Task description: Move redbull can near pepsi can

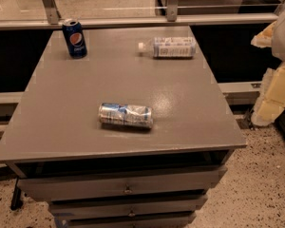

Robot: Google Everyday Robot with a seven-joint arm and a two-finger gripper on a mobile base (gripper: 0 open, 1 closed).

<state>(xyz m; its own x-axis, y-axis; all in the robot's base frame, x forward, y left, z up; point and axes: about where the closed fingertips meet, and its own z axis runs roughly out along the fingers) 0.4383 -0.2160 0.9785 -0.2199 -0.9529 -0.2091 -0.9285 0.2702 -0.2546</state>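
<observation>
The redbull can (126,115) lies on its side near the middle front of the grey table (57,122); it is silver with blue patches. The pepsi can (74,38) stands upright at the table's far left corner, dark blue with a round logo. My gripper (275,87) shows as pale cream shapes at the right edge of the camera view, beyond the table's right side, well away from both cans and holding nothing that I can see.
A clear plastic bottle (170,47) with a white cap lies on its side at the far right of the table. A metal rail (133,20) with glass runs behind the table. Drawers (126,186) sit under the tabletop. Speckled floor (261,184) lies to the right.
</observation>
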